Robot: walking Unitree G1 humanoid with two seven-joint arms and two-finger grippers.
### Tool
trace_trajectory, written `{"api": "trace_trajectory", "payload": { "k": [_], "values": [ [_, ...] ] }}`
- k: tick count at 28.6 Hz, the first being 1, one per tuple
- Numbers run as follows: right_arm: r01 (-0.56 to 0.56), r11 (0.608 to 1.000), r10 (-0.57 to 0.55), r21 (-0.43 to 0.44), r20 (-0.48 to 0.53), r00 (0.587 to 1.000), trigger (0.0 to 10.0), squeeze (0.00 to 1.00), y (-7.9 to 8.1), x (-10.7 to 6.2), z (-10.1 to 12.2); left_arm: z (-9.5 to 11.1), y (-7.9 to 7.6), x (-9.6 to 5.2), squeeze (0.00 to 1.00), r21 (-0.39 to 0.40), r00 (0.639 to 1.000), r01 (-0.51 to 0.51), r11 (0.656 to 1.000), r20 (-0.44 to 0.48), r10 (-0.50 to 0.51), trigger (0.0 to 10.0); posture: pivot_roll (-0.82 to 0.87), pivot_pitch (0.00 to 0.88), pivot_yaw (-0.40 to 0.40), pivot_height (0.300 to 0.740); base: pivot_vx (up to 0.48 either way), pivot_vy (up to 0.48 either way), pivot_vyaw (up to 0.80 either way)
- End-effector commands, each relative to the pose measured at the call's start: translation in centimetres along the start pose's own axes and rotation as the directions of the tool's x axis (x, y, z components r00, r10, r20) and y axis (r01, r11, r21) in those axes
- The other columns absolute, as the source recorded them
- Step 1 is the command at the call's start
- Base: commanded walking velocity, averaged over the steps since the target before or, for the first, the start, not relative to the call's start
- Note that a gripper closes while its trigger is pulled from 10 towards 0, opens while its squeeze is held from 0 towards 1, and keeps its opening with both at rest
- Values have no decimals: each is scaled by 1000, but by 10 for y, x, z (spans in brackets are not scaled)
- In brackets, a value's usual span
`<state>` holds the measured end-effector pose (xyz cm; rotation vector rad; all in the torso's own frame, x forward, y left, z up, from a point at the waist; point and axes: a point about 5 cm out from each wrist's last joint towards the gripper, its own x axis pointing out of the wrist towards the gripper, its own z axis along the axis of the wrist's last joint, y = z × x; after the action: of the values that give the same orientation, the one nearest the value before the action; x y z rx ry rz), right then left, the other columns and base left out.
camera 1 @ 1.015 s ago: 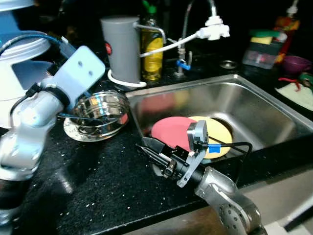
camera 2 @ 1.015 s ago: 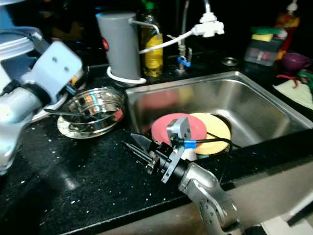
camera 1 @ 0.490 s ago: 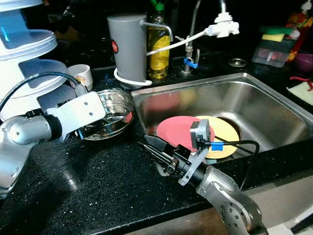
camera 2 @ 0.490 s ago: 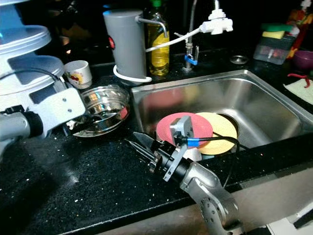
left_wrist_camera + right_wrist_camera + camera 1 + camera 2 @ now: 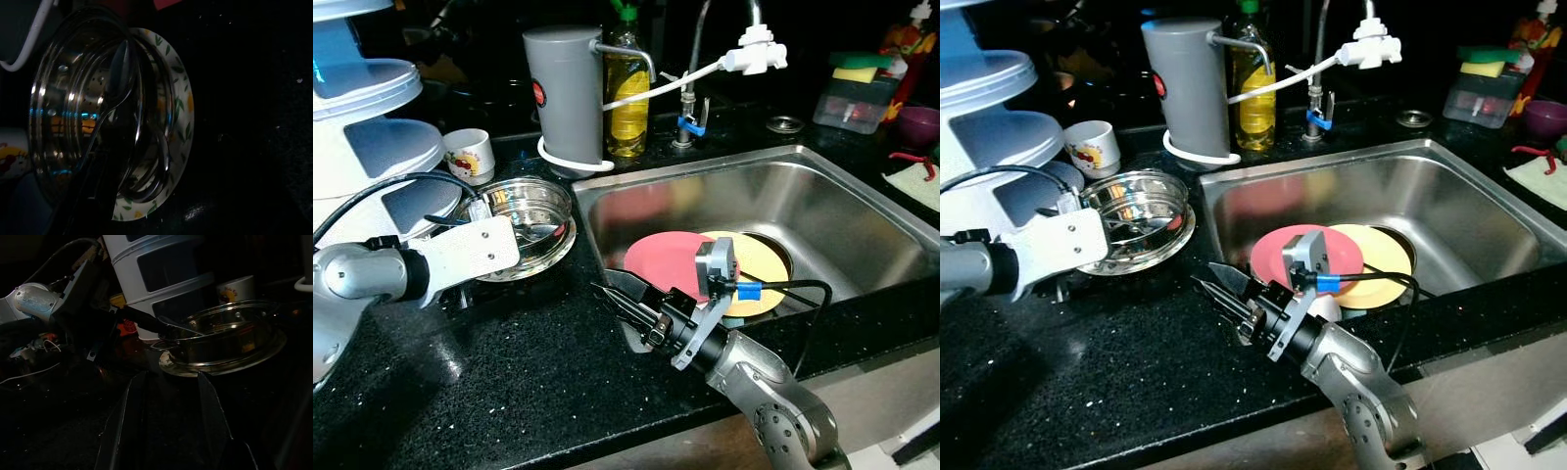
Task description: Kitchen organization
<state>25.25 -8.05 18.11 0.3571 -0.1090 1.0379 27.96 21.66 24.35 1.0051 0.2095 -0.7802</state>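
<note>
Fingers (image 5: pixel 210 411) of the right gripper (image 5: pixel 625 299) stand apart with nothing between them, low over the black speckled countertop (image 5: pixel 509 372) just beside the sink (image 5: pixel 822 206). Left gripper (image 5: pixel 1087 250) reaches to the steel bowl (image 5: pixel 524 211); whether its fingers are spread or closed cannot be told. Steel bowl, perforated, sits on a leaf-patterned plate (image 5: pixel 183 122) with a spoon (image 5: pixel 115 93) lying in it. Sink holds a pink plate (image 5: pixel 661 259) overlapping a yellow plate (image 5: pixel 764 264). Behind stand a grey canister (image 5: pixel 566 93), a yellow bottle (image 5: pixel 628 98), a tap (image 5: pixel 690 59), a small cup (image 5: pixel 468 152) and a white tiered stand (image 5: pixel 362 117).
</note>
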Motion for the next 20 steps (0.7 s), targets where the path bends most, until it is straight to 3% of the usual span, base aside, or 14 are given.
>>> {"api": "trace_trajectory", "payload": {
  "k": [1,4,5,6,20],
  "values": [
    [2,1000,-2,18,-10,1000,10000,0,-1,1,-3,-4,0,-2,0,3,999,36,999,-24,-36,10000,-36,0,-6,740,0,0,0],
    [3,1000,-3,18,-10,1000,10000,0,0,1,-3,-6,-1,-2,0,-7,998,47,999,-29,-47,10000,-36,0,-6,740,0,0,0],
    [4,1000,-4,18,-10,1000,10000,0,-1,1,-3,-7,-3,-1,0,-12,998,56,998,-31,-56,4353,-36,0,-7,740,0,0,0],
    [4,1000,-4,18,-10,1000,10000,0,-1,1,-3,-9,-3,-1,0,-21,998,62,998,-29,-63,0,-36,0,-7,740,0,0,0],
    [11,1000,-11,16,-12,1000,10000,0,-1,1,-3,-16,-8,2,0,-47,994,104,993,-37,-106,0,-35,0,-9,740,0,0,0]
  ]
}}
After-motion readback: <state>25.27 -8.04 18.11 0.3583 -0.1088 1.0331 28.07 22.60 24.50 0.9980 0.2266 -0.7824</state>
